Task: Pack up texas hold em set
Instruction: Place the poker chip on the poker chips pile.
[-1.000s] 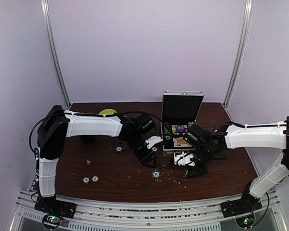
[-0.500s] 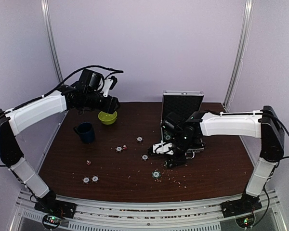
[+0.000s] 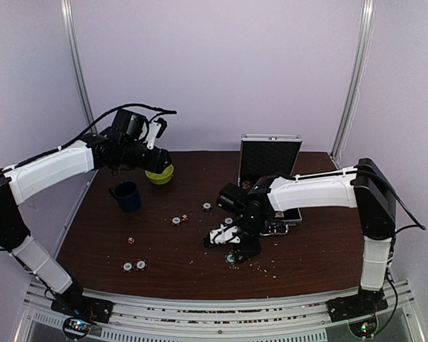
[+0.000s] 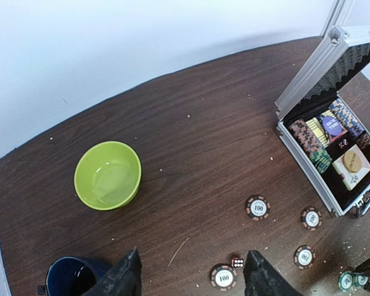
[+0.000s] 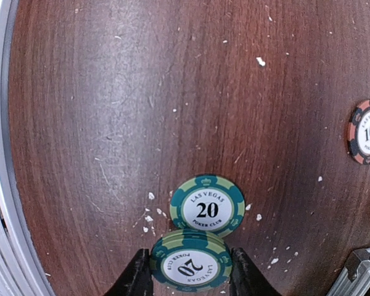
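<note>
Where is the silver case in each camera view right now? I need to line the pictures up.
Top external: case right of centre at the far side, lid upright, tray partly hidden.
Left wrist: case at the right edge, open.
Right wrist: only the metal corner of the case, bottom right.
Shared landmark: the green chip lying flat, seen in all three.

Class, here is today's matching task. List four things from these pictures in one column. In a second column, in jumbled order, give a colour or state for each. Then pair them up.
1. bowl
2. mug
3. case
4. right tool

A. lid raised
B. gripping a green chip
C. lime green
D. dark blue

Pairs: 1-C, 2-D, 3-A, 4-B
</note>
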Controlling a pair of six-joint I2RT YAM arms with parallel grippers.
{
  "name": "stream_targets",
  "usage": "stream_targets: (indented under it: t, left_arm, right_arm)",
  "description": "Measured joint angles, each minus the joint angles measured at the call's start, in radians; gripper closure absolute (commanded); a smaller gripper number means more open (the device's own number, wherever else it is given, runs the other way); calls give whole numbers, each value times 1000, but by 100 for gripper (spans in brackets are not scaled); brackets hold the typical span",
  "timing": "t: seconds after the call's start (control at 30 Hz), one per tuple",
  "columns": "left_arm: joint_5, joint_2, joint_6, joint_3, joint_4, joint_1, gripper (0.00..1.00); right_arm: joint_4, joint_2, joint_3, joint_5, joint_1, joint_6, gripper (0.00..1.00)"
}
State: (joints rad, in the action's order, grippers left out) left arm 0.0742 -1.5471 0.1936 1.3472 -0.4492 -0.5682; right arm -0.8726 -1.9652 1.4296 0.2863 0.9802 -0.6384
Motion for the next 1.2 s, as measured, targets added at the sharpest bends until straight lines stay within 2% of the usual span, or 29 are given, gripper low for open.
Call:
stream_targets:
  t: [0.57,1.2]
  left_arm:
    - [-11,4,0,0,7,0,43]
    - [-37,-15,-1,0,7,0,43]
  right_arm:
    - [6,-83,58,-55,33,22,64]
    - [14,-87,65,-79,34,42,63]
